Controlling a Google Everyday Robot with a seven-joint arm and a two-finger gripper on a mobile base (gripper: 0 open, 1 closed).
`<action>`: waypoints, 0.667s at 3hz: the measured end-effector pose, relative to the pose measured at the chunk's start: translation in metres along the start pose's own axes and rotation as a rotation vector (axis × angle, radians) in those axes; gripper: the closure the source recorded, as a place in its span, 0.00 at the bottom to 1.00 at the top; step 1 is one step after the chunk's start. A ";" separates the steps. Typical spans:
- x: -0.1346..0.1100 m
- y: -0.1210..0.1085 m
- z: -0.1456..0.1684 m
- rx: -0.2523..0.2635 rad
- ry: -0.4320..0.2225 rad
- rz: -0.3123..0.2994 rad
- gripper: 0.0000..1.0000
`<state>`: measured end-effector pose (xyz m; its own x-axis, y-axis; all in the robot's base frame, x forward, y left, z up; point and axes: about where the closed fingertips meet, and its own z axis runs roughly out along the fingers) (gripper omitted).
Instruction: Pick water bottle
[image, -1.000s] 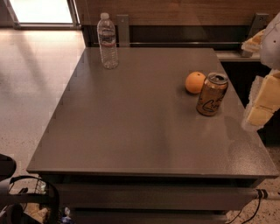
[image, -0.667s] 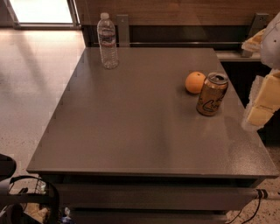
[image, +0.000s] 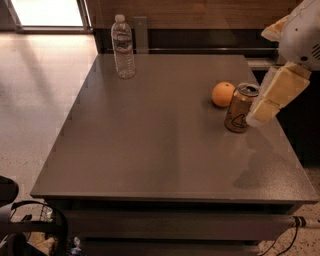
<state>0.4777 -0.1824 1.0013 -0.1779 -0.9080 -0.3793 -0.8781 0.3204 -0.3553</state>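
Nearest to the camera, well in front of the gold can (image: 240, 107), lies the bare front part of the dark bench (image: 150, 165). The can stands upright near the right side of the bench. Just to the right of the can hangs the pale gripper (image: 265, 107), tilted down towards it and very close; whether it is spread or closed, I cannot tell. Just behind the can, a little to its left, sits an orange (image: 223, 94). Far behind the can and well to its left, the water bottle (image: 123, 46) stands upright near the far left corner, with its white cap on, well apart from the gripper.
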 end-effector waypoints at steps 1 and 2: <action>-0.032 -0.015 0.027 0.041 -0.165 0.033 0.00; -0.064 -0.040 0.055 0.064 -0.297 0.029 0.00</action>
<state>0.5487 -0.1222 0.9929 -0.0567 -0.7827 -0.6198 -0.8431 0.3701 -0.3902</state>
